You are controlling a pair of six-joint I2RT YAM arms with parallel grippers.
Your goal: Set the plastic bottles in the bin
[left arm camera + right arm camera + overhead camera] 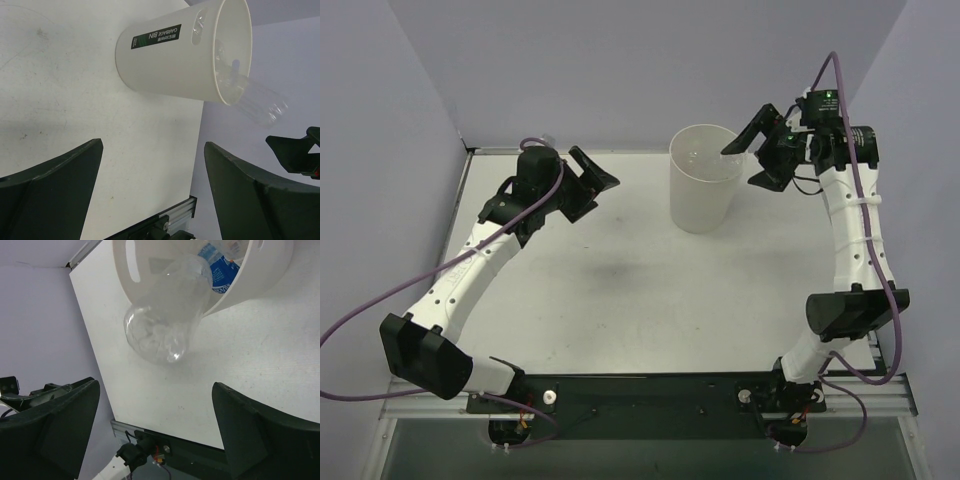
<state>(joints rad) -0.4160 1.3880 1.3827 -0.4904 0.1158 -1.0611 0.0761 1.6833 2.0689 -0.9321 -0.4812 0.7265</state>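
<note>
Top view: the bin (705,195) is seen upper centre, with the right gripper (745,160) held at its rim for dropping. Left wrist view: the left gripper (154,146) is found spread and empty, and the unlabelled bottle (257,102) juts over the rim at the right. Right wrist view: the right jaws are spread and that bottle is ungripped; a blue-labelled bottle (220,271) is noted inside.

2 arms stretched far forward, left gripper (592,195) jaws spread wide, right gripper (740,167) jaws apart too
</note>
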